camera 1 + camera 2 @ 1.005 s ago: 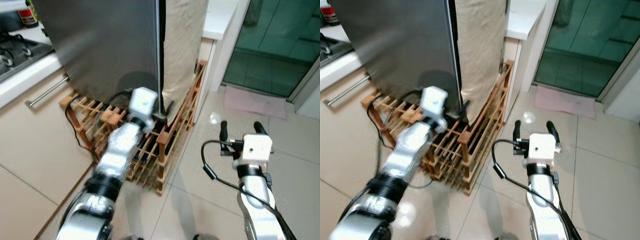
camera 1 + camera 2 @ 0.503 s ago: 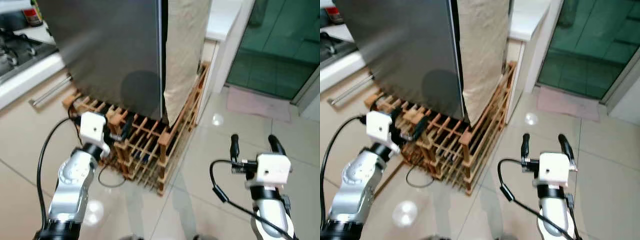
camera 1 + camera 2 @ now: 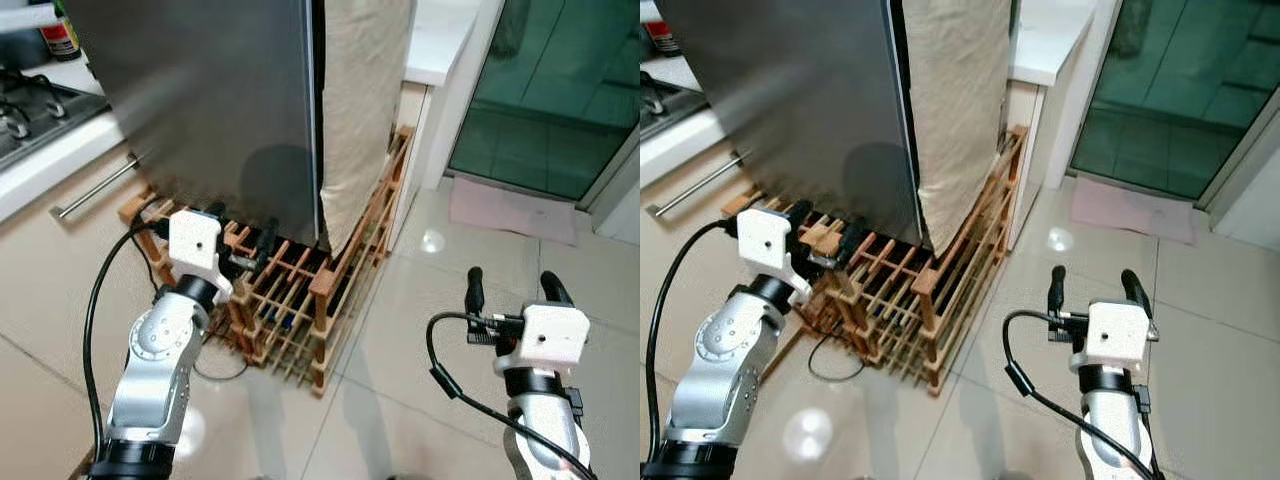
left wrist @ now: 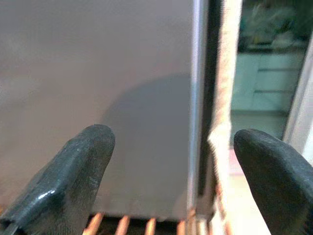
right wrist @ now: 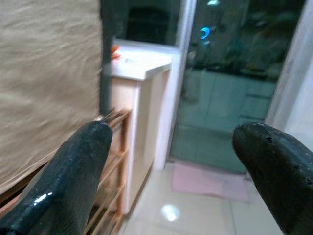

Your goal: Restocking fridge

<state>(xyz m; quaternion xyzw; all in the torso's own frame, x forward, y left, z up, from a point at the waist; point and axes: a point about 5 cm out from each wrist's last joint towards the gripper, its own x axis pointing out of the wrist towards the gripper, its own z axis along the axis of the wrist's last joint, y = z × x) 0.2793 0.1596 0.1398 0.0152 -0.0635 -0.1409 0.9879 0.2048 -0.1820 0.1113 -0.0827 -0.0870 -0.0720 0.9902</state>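
Nearest you, the right tool (image 3: 508, 288) hangs over the pale tiled floor (image 3: 400, 380), its two black fingers (image 5: 73, 171) spread apart and holding nothing, well clear of everything else. Your left tool (image 3: 240, 235) is raised on the other side, just in front of the wooden rack (image 3: 300, 300); it is released too, the fingers (image 4: 73, 171) wide with only air between them, pointing at the lower part of the fridge door.

The rack is a low lattice of light wooden slats standing on the floor. A black cable (image 3: 215, 368) loops out from under its near edge onto the tiles. Something dark and bluish lies down among the slats, but you cannot make out what it is from here.

Standing on the rack is the fridge (image 3: 220, 110) — the thing you are to restock. Its steel door faces you, with a narrow dark gap running down the edge on your right, so it may be slightly ajar, though the view is too steep to be sure. A beige cloth (image 3: 360, 100) hangs down the fridge's side, reaching to the rack.

To your left, a cream cabinet front carries a long metal handle (image 3: 95, 188), and above it sits the hob (image 3: 40, 105) on a white counter, with a bottle (image 3: 60, 35) at the back. Farther right, a white counter corner (image 3: 440, 40) stands beside the fridge — beyond it a green glass door (image 3: 545, 90) and a pink mat (image 3: 510, 205)
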